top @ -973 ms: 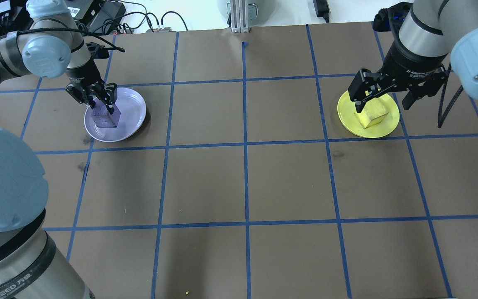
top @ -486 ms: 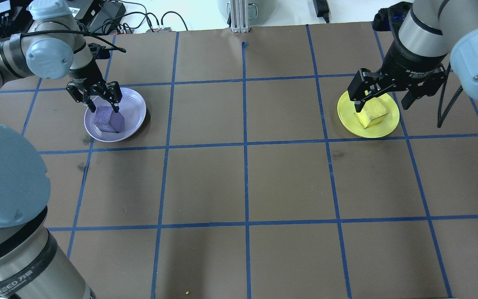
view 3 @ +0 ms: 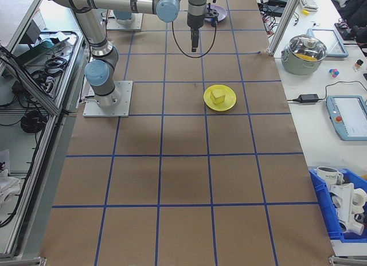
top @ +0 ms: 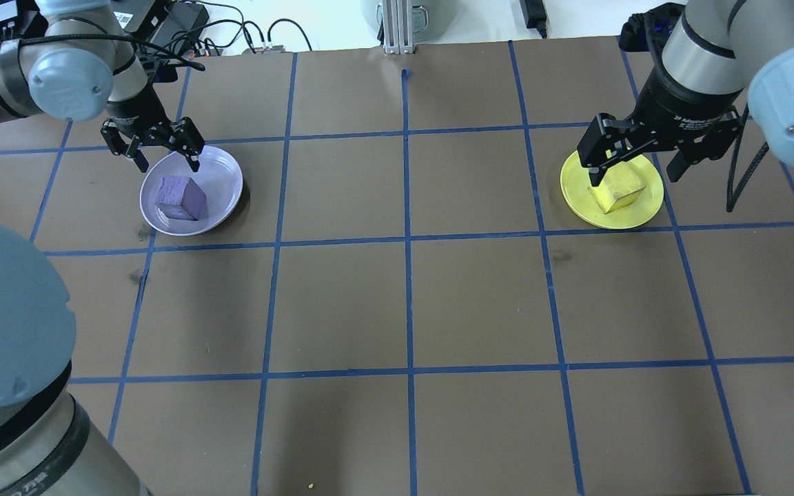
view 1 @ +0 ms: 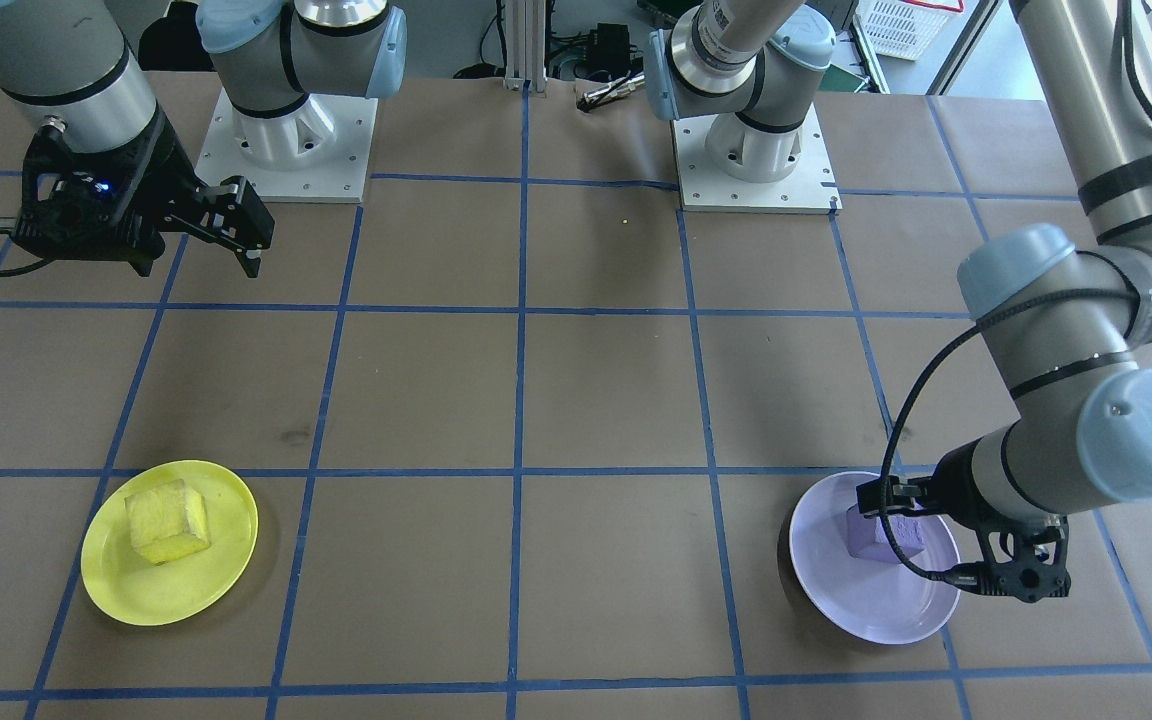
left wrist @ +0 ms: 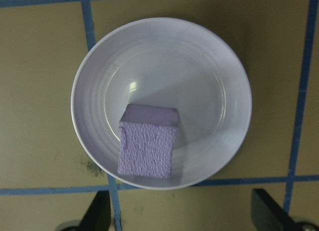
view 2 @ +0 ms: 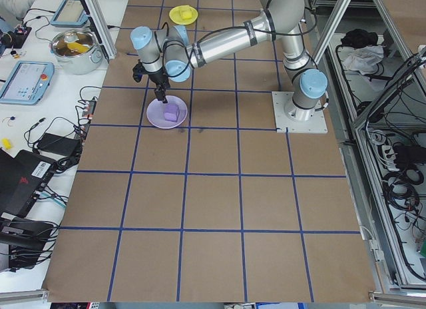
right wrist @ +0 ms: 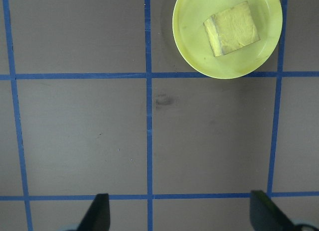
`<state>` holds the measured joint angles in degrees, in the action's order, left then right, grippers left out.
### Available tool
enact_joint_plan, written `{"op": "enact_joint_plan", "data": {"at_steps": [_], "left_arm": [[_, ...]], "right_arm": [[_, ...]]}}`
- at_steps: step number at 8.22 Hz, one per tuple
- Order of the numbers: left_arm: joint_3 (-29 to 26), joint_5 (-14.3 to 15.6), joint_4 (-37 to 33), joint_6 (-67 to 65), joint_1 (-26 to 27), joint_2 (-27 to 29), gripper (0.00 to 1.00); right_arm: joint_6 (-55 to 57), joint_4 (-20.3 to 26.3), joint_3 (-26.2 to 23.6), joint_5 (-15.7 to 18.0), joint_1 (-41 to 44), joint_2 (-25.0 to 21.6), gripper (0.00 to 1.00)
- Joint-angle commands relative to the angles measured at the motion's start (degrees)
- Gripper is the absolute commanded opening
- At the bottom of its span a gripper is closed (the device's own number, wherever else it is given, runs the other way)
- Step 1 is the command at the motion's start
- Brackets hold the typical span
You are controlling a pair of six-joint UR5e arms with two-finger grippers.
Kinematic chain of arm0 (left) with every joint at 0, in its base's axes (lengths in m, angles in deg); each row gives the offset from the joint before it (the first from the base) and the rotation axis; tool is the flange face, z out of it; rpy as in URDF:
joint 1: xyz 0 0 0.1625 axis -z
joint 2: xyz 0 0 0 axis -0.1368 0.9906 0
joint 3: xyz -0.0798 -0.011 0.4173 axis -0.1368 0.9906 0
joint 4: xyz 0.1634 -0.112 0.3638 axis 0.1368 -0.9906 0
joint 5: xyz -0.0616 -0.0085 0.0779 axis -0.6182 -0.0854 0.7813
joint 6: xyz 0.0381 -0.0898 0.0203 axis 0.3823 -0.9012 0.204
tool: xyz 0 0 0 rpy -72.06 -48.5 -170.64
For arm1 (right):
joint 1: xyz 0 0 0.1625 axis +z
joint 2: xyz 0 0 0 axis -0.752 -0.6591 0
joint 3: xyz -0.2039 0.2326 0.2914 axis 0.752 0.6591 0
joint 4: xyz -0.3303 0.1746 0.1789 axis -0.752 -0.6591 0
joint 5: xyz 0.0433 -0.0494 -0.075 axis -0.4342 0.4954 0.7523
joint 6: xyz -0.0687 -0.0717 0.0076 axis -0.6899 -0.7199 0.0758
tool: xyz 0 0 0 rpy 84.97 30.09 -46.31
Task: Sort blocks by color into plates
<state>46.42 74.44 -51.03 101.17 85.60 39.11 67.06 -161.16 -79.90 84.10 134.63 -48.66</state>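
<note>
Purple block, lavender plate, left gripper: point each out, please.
purple block (left wrist: 148, 149), left wrist view, its rough top face.
lavender plate (left wrist: 199, 76), left wrist view, bare inner floor.
left gripper (top: 160, 149), overhead view, between the open fingertips.

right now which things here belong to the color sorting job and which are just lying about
Part of the job:
purple block in the lavender plate
yellow block on the yellow plate
left gripper, open
right gripper, open

Just lying about:
lidded pot
tablet
blue bin
</note>
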Motion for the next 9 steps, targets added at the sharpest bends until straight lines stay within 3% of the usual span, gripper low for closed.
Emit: {"op": "enact_joint_plan", "data": {"at_steps": [1,3,5,7,9], "left_arm": [[0.60,0.08,-7.30,-0.23,4.50,-11.00,0.99],[0.78,0.08,-10.57,-8.63,10.04,-18.57,1.00],[0.87,-0.09,-11.45,-11.57,11.99,-22.45,1.00],[1.04,-2.28,-12.25,-11.66,11.99,-24.75,1.00],[1.13,-2.29,-12.42,-11.66,11.99,-24.58,1.00]], "right_arm": [[0.10,0.01,0.00,0.08,0.00,0.02,1.00],[0.02,-0.17,0.00,0.16,0.00,0.02,1.00],[-0.07,-0.26,0.00,0.17,0.00,-0.07,1.00],[-0.60,-0.35,0.00,0.17,0.00,0.02,1.00],[-0.34,-0.35,0.00,0.17,0.00,-0.07,1.00]]}}
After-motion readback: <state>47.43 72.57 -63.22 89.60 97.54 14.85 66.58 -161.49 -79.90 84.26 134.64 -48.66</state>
